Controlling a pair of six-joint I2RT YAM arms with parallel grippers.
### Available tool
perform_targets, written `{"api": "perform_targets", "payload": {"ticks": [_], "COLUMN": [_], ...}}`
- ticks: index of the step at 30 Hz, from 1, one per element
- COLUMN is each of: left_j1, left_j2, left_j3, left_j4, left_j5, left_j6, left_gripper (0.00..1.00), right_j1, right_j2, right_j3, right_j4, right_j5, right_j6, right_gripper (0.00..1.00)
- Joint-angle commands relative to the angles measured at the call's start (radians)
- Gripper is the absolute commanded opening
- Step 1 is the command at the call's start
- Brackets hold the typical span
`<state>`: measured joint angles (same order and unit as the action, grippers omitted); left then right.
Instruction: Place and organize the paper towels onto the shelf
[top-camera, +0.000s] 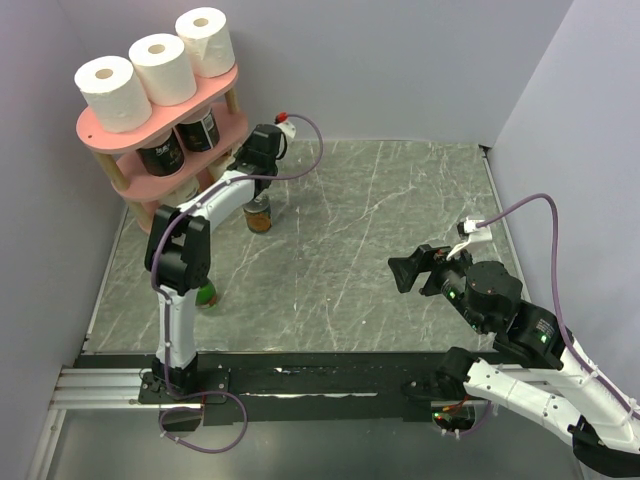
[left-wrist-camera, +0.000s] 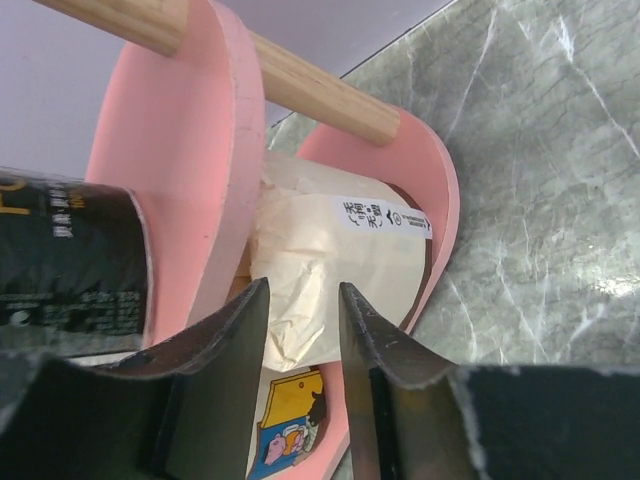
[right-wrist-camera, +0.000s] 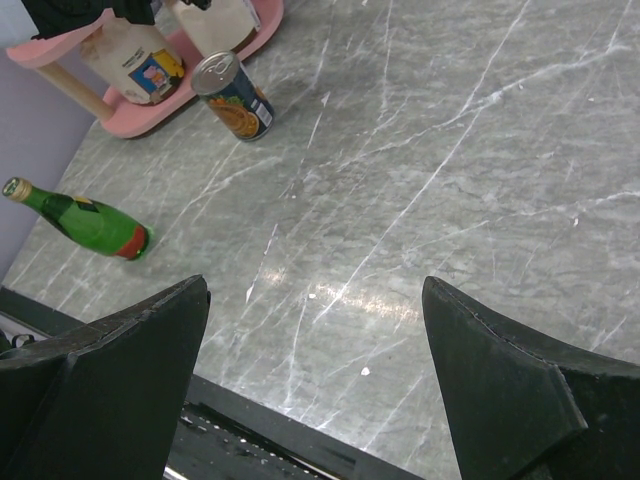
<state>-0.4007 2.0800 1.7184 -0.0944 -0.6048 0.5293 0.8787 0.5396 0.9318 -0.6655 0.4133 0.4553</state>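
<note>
Three paper towels, fat white rolls (top-camera: 112, 92) (top-camera: 163, 68) (top-camera: 206, 40), stand in a row on the top board of the pink shelf (top-camera: 95, 135) at the far left. My left gripper (top-camera: 248, 160) is at the shelf's right end, down by the lower tiers. In the left wrist view its jaws (left-wrist-camera: 303, 305) stand a narrow gap apart with nothing between them. Just past the tips lies a cream paper-wrapped package (left-wrist-camera: 330, 250) on the bottom board (left-wrist-camera: 440, 210). My right gripper (top-camera: 405, 272) (right-wrist-camera: 312, 290) hovers wide open over bare table at the right.
Dark labelled cans (top-camera: 200, 128) (left-wrist-camera: 70, 260) fill the middle tier. An orange-labelled can (top-camera: 258, 214) (right-wrist-camera: 232, 95) stands on the table just right of the shelf. A green bottle (top-camera: 206, 294) (right-wrist-camera: 85, 222) stands by the left arm. Walls close in on the left, back and right.
</note>
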Motion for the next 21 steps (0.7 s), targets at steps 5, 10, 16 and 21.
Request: {"api": "perform_targets", "payload": {"ticks": [5,10,16,21], "left_j1": [0.046,0.066,0.062,0.036], "left_j2": [0.071,0.068,0.022,-0.082], "left_j3": [0.017,-0.014,-0.036,-0.029], "left_j4": [-0.002,0.013,0.016,-0.014], "left_j5": [-0.024,-0.027,0.02,0.149], "left_j6": [-0.029,-0.034,-0.06,-0.184], "left_gripper": [0.37,0.37,0.39,0.45], "right_j1": [-0.001,-0.001,-0.001,-0.001], "right_j2": [0.01,0.023,0.04,0.045], "right_j3": [0.041,0.042,0.042,0.038], "right_j4": [0.046,0.055,0.067,0.064], "right_j5": [0.012,0.007,-0.004,-0.011], "right_j6": [-0.006,-0.01,-0.012,-0.007], "right_gripper": [0.94,0.94,0.94,0.94]}}
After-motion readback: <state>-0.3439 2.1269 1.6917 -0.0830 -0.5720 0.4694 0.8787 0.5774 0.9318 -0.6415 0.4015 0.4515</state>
